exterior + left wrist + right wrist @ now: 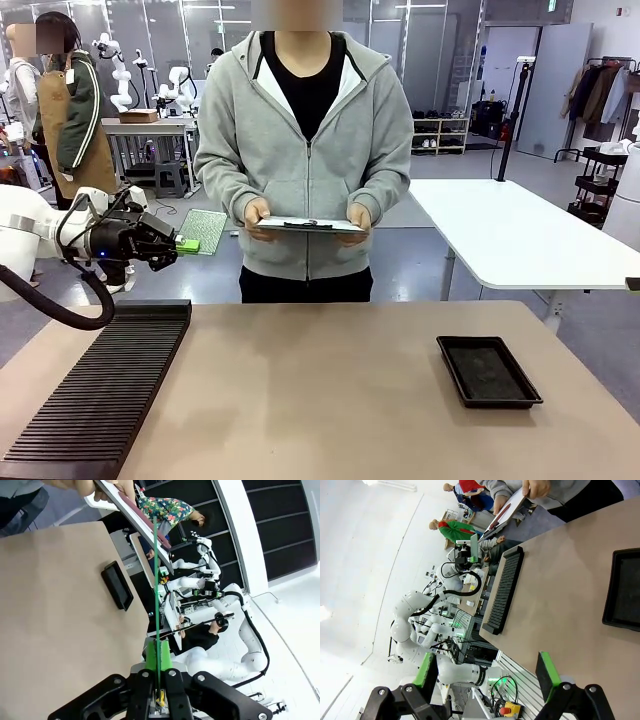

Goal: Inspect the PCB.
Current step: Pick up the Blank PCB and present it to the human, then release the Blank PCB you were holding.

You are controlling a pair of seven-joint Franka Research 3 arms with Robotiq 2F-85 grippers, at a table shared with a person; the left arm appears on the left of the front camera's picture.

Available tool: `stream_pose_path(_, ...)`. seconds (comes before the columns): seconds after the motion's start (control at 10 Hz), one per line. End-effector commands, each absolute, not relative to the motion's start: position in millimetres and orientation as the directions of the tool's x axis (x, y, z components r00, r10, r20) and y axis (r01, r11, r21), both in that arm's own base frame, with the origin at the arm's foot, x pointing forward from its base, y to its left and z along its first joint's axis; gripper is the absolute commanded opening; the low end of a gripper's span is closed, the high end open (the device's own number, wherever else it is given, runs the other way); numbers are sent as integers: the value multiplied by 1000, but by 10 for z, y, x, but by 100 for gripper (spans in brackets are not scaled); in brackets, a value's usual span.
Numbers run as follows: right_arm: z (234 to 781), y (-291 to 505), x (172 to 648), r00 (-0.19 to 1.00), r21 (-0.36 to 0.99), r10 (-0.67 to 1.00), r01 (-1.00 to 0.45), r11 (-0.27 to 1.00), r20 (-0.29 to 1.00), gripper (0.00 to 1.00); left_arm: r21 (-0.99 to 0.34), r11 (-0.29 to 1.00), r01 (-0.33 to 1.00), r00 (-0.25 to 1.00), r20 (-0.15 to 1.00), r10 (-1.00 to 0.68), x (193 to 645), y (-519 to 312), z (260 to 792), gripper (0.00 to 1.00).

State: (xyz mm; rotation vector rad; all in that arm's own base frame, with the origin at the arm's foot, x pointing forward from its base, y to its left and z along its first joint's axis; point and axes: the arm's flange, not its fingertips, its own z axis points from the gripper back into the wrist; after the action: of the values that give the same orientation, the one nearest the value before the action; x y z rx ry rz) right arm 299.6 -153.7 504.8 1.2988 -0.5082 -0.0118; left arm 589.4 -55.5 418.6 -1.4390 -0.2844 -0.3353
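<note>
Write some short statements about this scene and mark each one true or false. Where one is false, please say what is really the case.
1. The left claw is shut on the PCB. True.
2. The person holds the black tray. False: the person holds a clipboard; the tray lies on the table.
3. The right claw is open, with nothing between its pads. True.
4. The black slotted rack lies on the robot's right. False: it lies on the robot's left.

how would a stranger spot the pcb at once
Start at the long black ribbed rack on the left of the tan table. Above its far end, the fingers of the left gripper pinch a small thin speckled grey-green circuit board. Unlike the flat grey clipboard and the black tray, it is green and robot-held.
</note>
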Motion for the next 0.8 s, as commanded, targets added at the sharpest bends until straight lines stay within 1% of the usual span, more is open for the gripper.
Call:
stream_pose_path(0.0,5060,-1533,3021,881,914,-291,-295,280,373,100,-915,99,391,920,387,-55,5892,-564,4184,0)
stream_pose_path(0.7,5060,-1533,3021,881,914,-291,-295,280,373,100,-915,99,391,920,387,-55,5892,-564,4184,0)
